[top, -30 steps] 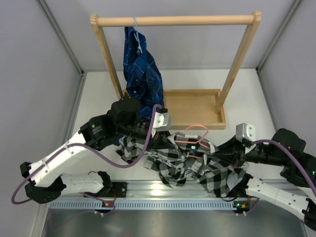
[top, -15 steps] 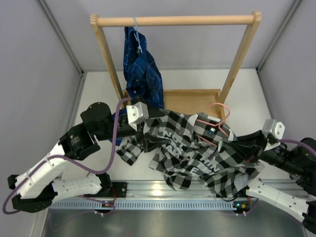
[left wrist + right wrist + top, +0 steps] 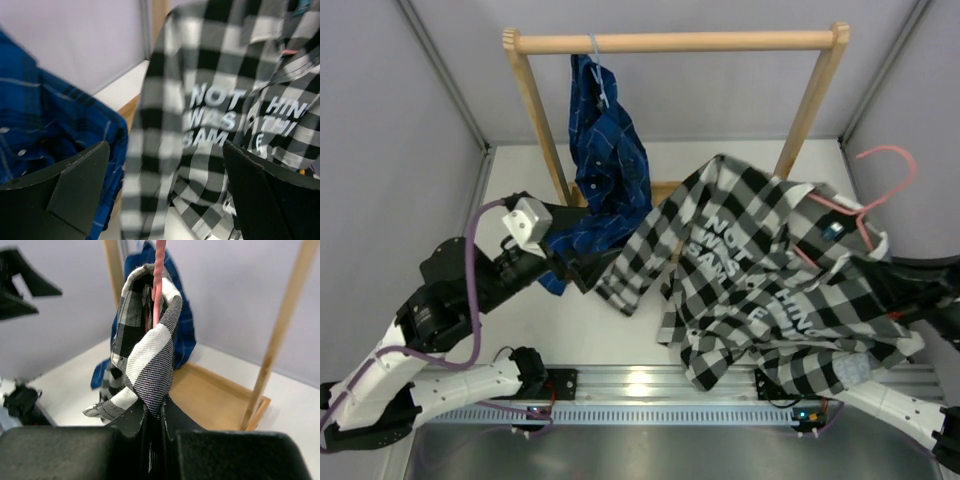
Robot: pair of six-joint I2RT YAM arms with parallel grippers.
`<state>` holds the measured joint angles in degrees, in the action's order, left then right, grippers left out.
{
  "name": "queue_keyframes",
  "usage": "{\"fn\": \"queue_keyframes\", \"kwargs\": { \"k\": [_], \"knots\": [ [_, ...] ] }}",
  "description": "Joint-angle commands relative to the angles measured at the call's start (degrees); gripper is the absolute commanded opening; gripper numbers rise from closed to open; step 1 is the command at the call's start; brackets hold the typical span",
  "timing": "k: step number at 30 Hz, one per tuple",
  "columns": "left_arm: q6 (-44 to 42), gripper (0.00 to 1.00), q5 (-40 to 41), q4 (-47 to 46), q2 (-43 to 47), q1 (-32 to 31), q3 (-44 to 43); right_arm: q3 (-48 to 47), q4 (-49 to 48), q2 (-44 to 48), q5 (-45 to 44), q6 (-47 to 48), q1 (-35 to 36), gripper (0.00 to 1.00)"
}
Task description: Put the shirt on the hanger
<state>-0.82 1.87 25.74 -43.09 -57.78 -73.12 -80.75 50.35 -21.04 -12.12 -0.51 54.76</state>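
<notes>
The top camera shows the shirt point(image 3: 760, 270) held up in the air over the right half of the table point(image 3: 570, 330). It is spread wide, with its white lettering facing up. It does not cover the right arm, and the right claw can be seen from above as a dark blur at the right edge.

The right wrist camera shows that claw more clearly. The right claw point(image 3: 159, 412) is closed tight on a fold of the checked cloth. The hanger point(image 3: 160, 275) rises straight up out of that fold as a thin pink wire. From above, the pink hook sticks out past the cloth at the far right, and another stretch of wire lies across the cloth.

The left wrist camera shows the left claw point(image 3: 165, 145) with its two fingers spread wide and nothing between them. The lettered panel hangs just ahead of it, and the blue shirt point(image 3: 55, 125) is at its left. In the top view this claw sits beside the lower edge of the blue shirt, which hangs from the wooden rack point(image 3: 670, 42).
</notes>
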Motion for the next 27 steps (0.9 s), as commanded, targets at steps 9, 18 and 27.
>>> {"fn": "queue_keyframes", "kwargs": {
  "k": [9,18,27],
  "knots": [
    [6.8,0.98,22.7,5.6,11.3,0.1,10.3,-28.4,-1.2,-17.2,-10.6,4.6,3.5,0.0],
    [5.0,0.98,22.4,2.8,12.0,0.3,18.1,-23.4,-17.7,-26.1,-13.9,8.2,3.7,0.0],
    [4.6,0.98,20.7,2.6,14.2,2.8,20.3,-17.4,-33.3,-31.2,-14.9,10.6,3.7,0.0]
  ]
}}
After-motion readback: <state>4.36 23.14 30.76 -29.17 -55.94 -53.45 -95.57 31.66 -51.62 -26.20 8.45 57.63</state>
